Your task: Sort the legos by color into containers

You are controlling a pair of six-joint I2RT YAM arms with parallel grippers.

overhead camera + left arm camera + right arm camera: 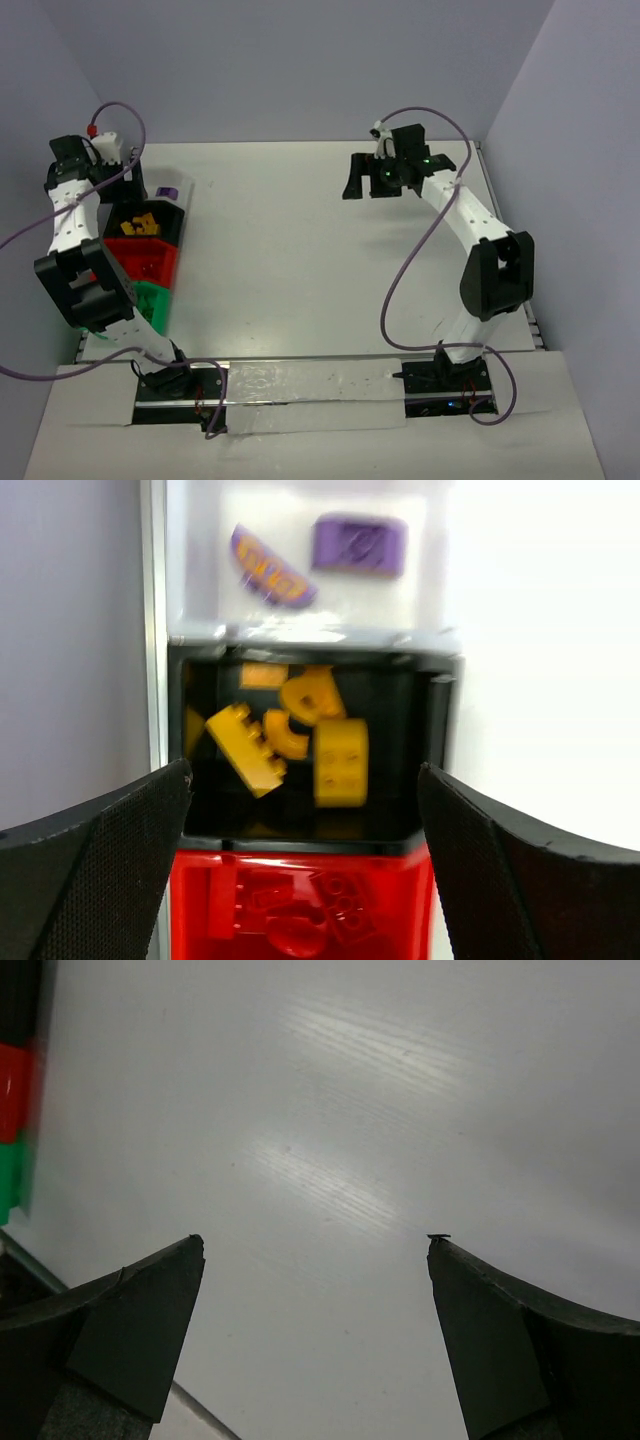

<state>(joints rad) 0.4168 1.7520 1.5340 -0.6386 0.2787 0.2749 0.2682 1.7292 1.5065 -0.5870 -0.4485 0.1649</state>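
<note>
A row of containers stands along the table's left side: a clear bin (170,192) with two purple legos (358,544), a black bin (141,226) with several yellow and orange legos (340,762), a red bin (142,263) with red legos (345,898), and a green bin (152,300). My left gripper (305,768) is open and empty above the black and red bins; in the top view it (118,172) is at the far left. My right gripper (368,185) is open and empty above bare table just right of the middle, and its jaws stand wide apart in the right wrist view (317,1240).
The red bin (12,1090) and green bin (12,1175) show at the left edge of the right wrist view. A metal rail (153,620) runs along the table's left edge beside the bins. Grey walls enclose the white table (300,260).
</note>
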